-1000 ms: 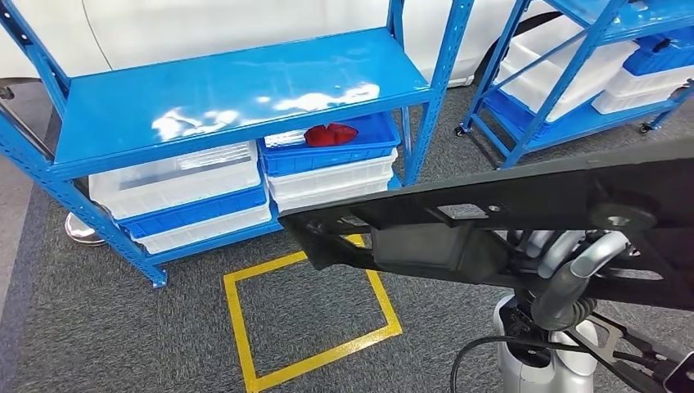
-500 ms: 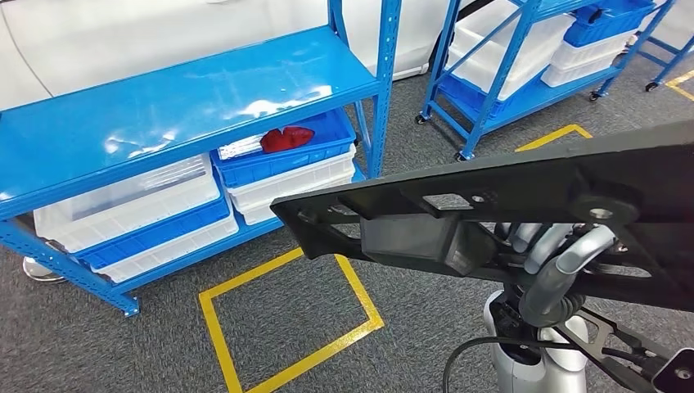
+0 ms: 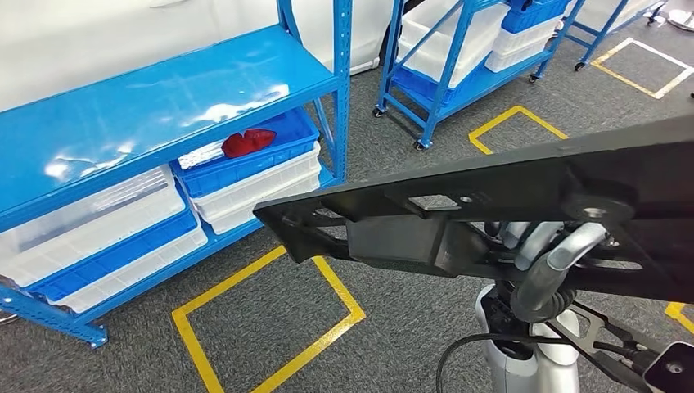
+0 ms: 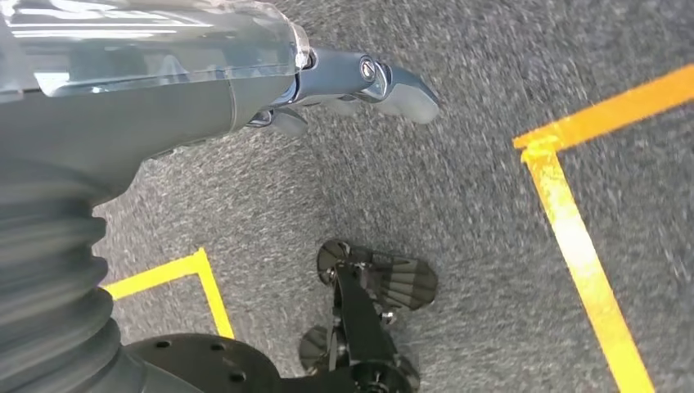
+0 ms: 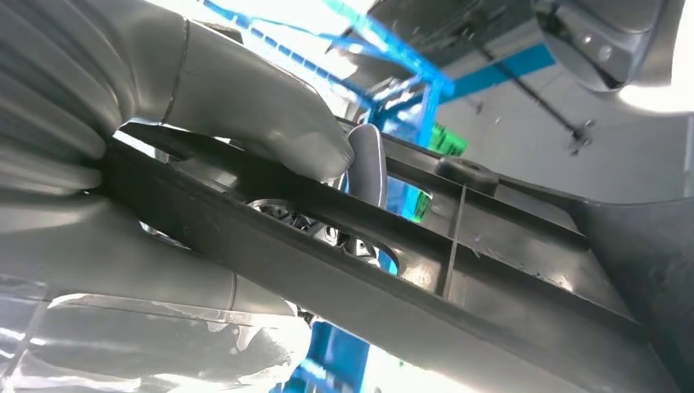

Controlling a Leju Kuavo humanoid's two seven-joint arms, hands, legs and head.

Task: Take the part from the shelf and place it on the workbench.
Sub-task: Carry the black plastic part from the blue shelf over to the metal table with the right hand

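One part: a long black plastic part (image 3: 491, 213) is held up in the right robot hand (image 5: 245, 139).
Right robot hand: thumb and fingers (image 5: 370, 164) clamp the part's edge.
Left robot hand (image 4: 360, 82): hangs over grey carpet (image 4: 458, 188), fingers loosely extended, holding nothing.
Beyond the part: a blue shelf (image 3: 164, 98) with stacked bins (image 3: 245, 164); yellow floor tape (image 3: 270, 327) lies below.

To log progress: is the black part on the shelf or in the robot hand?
In hand: right robot hand grips black part, away from shelf.
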